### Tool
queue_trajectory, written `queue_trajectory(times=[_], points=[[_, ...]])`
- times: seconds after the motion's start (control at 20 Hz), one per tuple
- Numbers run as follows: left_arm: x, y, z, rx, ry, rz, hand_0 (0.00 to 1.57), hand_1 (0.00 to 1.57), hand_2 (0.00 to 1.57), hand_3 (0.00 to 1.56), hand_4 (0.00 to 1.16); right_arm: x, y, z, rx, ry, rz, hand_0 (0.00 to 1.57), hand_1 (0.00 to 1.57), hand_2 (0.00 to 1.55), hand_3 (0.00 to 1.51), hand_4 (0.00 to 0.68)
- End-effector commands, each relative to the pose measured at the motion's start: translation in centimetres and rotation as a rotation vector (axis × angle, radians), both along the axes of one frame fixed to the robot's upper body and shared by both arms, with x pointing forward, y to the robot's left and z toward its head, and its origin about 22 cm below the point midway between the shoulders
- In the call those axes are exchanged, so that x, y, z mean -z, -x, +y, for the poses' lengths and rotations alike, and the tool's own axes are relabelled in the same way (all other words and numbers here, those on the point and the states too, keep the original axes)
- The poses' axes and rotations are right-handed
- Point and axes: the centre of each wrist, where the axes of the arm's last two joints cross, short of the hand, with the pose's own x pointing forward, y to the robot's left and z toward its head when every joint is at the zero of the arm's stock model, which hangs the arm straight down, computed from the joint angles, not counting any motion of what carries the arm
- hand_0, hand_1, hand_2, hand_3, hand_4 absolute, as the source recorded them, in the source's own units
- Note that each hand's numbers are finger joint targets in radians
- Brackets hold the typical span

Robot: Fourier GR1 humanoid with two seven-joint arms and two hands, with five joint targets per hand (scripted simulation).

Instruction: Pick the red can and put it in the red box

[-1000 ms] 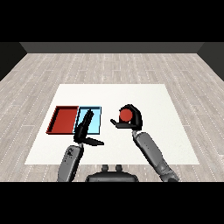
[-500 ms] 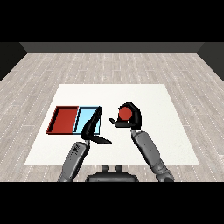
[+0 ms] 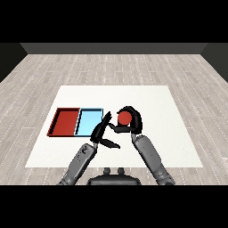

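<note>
One red can (image 3: 124, 118) in right robot hand (image 3: 132, 121), unlabelled

1. Lighting: even and diffuse; no single source direction can be told.
2. Bench (image 3: 151, 102): bright white, the brightest surface; no glare spot on it.
3. Floor (image 3: 111, 67): mid-grey planks, dimmer; far wall dark.
4. Shadows: faint; none distinct under the forearms.
5. Black hands read as flat silhouettes, with little surface detail.
6. Edges: straight, no visible distortion.
</note>
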Motion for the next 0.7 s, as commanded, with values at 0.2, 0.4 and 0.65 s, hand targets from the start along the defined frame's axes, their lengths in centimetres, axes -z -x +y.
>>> queue_trajectory(times=[0.2,0.4,0.65], points=[[-0.1,-1.2,-1.2,0.049,0.005,0.07,0.0,0.0,0.0,0.0,0.0,1.0,-0.1,-0.3,-0.02,-0.01,0.013,1.57,1.57,1.48,1.42,0.648],[0.6,-1.7,-2.0,0.04,0.03,0.072,0.0,0.0,0.0,0.0,0.0,-0.3,0.8,0.1,-0.045,-0.002,-0.004,1.57,1.57,1.47,1.41,0.637],[2.0,-0.9,-2.2,0.041,0.037,0.112,0.0,0.0,0.0,0.0,0.0,-0.2,0.7,1.5,-0.082,-0.026,-0.021,1.57,1.57,1.48,1.42,0.644]])
